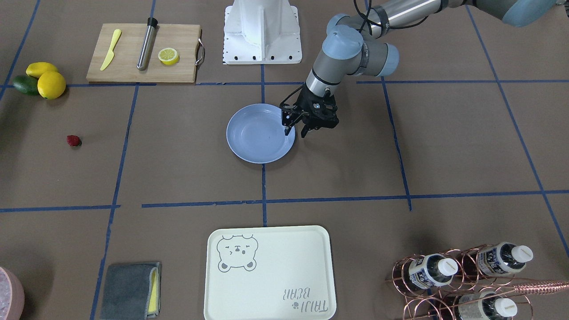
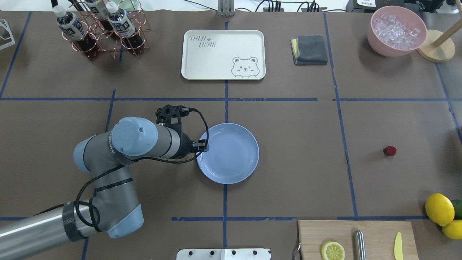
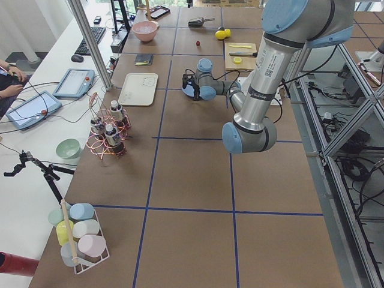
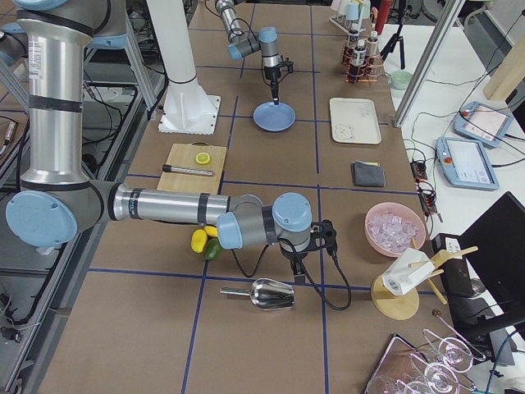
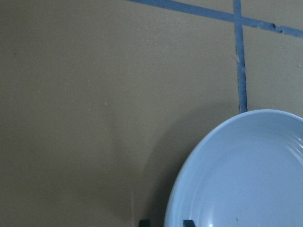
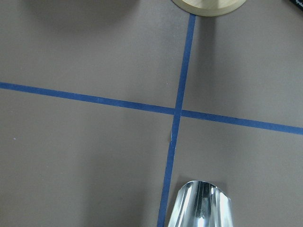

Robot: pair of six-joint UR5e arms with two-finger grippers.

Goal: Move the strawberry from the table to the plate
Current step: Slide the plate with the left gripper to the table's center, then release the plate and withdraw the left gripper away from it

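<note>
The strawberry (image 1: 74, 141) (image 2: 389, 151), small and dark red, lies alone on the brown table (image 2: 306, 144), far out on the robot's right side. The light blue plate (image 1: 260, 133) (image 2: 231, 155) sits at the table's middle with nothing in it. My left gripper (image 1: 296, 132) points down at the plate's rim on the robot's left, open, one finger over the rim (image 5: 189, 189) and one outside it. My right gripper (image 4: 295, 264) shows only in the exterior right view, beyond the lemons and above a metal scoop (image 6: 201, 205). Whether it is open or shut I cannot tell.
A cutting board (image 1: 129, 66) with a lemon slice (image 1: 168, 56), a yellow knife and a metal rod lies near the robot's base. Lemons (image 1: 51, 84) sit beside it. A cream bear tray (image 1: 266, 271), grey cloth (image 1: 131, 289), bottle rack (image 1: 462, 275) and pink ice bowl (image 2: 396, 30) line the far side.
</note>
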